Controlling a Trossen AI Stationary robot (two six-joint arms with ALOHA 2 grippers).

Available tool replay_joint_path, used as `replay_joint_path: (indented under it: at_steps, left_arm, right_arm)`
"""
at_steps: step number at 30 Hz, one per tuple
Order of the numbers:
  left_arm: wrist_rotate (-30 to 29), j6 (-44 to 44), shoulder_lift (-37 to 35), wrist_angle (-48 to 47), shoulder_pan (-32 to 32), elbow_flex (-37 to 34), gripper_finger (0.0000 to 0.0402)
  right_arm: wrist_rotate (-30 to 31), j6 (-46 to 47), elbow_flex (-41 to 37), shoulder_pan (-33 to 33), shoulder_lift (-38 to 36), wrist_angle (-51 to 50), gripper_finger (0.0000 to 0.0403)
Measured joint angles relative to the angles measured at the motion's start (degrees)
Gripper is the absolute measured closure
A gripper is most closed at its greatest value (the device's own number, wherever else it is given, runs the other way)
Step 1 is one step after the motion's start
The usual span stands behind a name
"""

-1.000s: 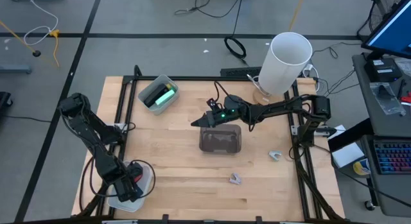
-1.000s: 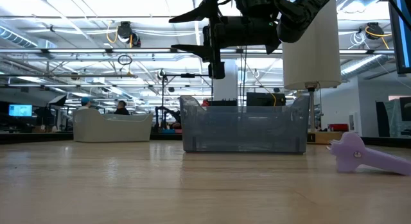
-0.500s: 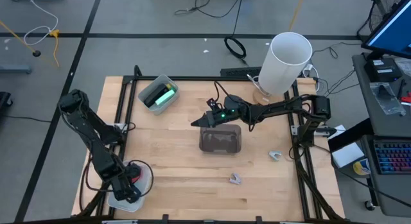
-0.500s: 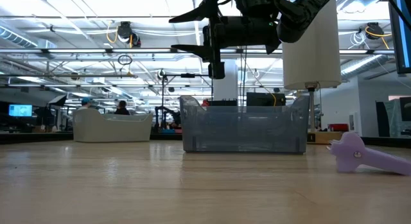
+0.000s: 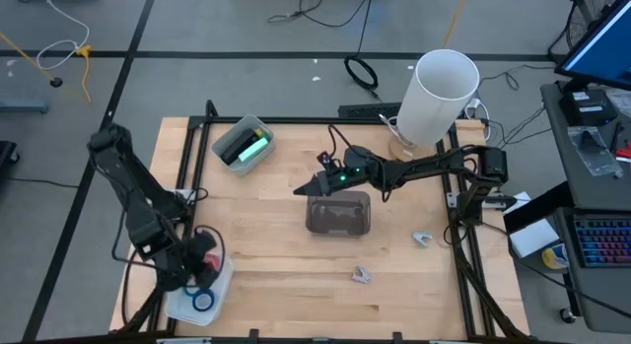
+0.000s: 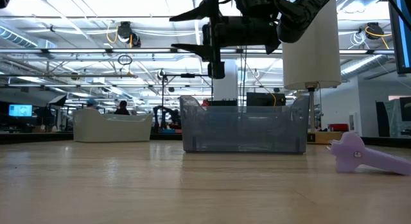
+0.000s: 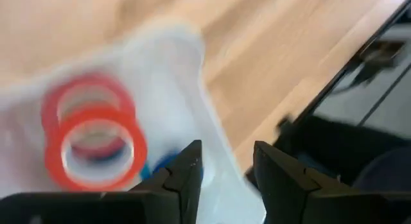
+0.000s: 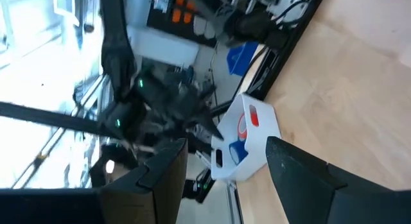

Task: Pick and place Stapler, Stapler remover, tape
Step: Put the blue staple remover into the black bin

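Note:
Two red tape rolls [image 7: 96,140] and a blue one [image 5: 202,302] lie in a white tray [image 5: 222,285] at the table's near left corner. My left gripper [image 7: 228,150] hangs open above the tray's edge, with nothing between its fingers. The mint-green stapler [image 5: 254,147] lies in a clear bin [image 5: 229,137] at the far left. A small lilac piece [image 5: 361,275], perhaps the stapler remover, lies on the wood near the front; the low view shows the lilac piece [image 6: 359,153] too. My right gripper [image 5: 301,189] stands open and level above a dark clear bin [image 5: 338,214].
A tall white cylinder [image 5: 444,93] stands at the far right corner. A small pale grey piece [image 5: 422,239] lies right of the dark bin. Black frame rails [image 5: 463,245] run along the table's sides. Bare wood lies between the tray and the dark bin.
My left gripper has risen from the white tray and drawn a little toward the far edge, tipping as it went. The blue roll in the tray, covered before, now shows below it. My right arm has kept still.

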Motion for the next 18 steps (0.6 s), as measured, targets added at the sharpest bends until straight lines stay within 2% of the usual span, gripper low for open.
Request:
replay_joint_path:
  at_steps: [7,11,18]
  left_arm:
    - [-15.2,7.7,-5.3,-6.1,2.3,0.0,0.0279]
    - [-18.8,13.2,-8.3,-8.6,4.9,0.0,0.0289]
    - [-23.1,28.8,-13.4,-10.2,10.9,0.0,0.0317]
  right_arm:
    - [-3.1,-4.4,0.0,0.3,-0.4,0.1,0.0196]
    - [-2.4,-8.6,0.0,1.5,-1.9,0.2,0.0197]
    - [4.2,-18.0,-0.9,5.4,-6.9,-3.2,0.0199]
